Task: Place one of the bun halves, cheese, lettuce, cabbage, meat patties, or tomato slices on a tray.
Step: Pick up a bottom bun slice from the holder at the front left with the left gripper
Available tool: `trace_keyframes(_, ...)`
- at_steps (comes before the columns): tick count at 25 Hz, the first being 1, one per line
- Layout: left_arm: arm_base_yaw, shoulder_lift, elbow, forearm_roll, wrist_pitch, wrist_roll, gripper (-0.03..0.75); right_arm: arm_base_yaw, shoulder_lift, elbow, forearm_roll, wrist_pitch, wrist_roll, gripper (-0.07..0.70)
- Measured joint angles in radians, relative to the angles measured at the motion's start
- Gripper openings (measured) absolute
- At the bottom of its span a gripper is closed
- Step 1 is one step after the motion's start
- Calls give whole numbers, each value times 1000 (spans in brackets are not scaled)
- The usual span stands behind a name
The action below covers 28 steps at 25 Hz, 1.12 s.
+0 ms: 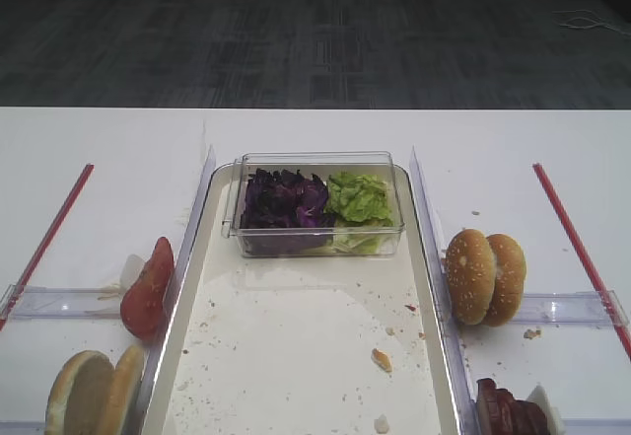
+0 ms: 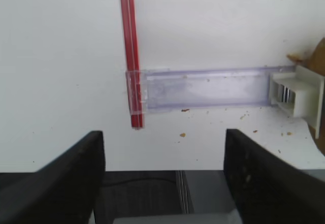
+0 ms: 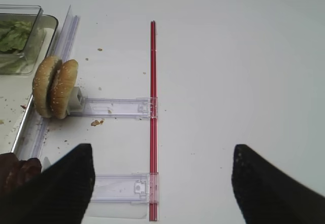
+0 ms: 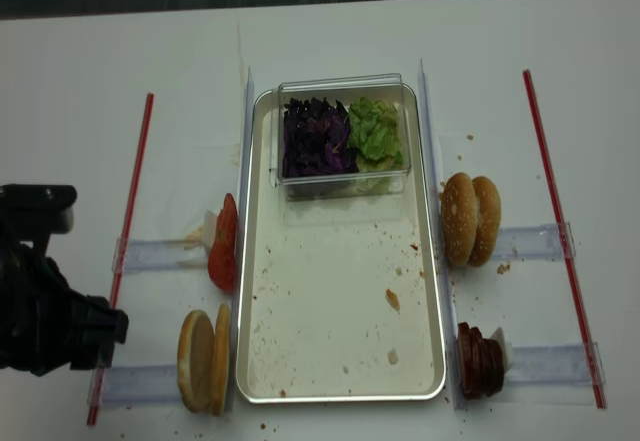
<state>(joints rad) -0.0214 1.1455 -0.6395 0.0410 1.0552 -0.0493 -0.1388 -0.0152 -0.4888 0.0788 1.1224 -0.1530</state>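
Nothing is lying on the tray (image 4: 262,361) yet beyond crumbs and the vegetable box, so the picking step is only beginning. The left gripper (image 2: 163,176) is hovering near the table's front-left edge, jaws apart and empty; the right gripper (image 3: 162,181) is likewise spread wide. The plain bun halves (image 4: 204,359) are standing just left of the tray, probably the nearest target, calling for a reach inward. A clear box (image 4: 343,183) on the tray is holding purple cabbage (image 4: 315,139) and green lettuce (image 4: 377,131).

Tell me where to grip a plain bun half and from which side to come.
Grip the outer plain bun half across its thin edge, coming straight down from above. Both halves stand on edge, side by side against the tray rim, so only the top rims are free. The open left gripper seems best placed.
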Motion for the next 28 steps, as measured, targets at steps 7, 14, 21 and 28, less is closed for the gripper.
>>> trace_keyframes(7, -2, 2, -41, -31, -2, 0, 490, 0, 0, 0, 0, 0, 0, 590)
trace_keyframes(14, -137, 2, -42, -41, -2, -108, 490, 0, 0, 0, 0, 0, 0, 590)
trace_keyframes(21, -410, 2, -112, -24, 0, -327, 490, 0, 0, 0, 0, 0, 2, 590)
trace_keyframes(28, -656, 36, -182, 43, 4, -569, 490, 0, 0, 0, 0, 0, 5, 590)
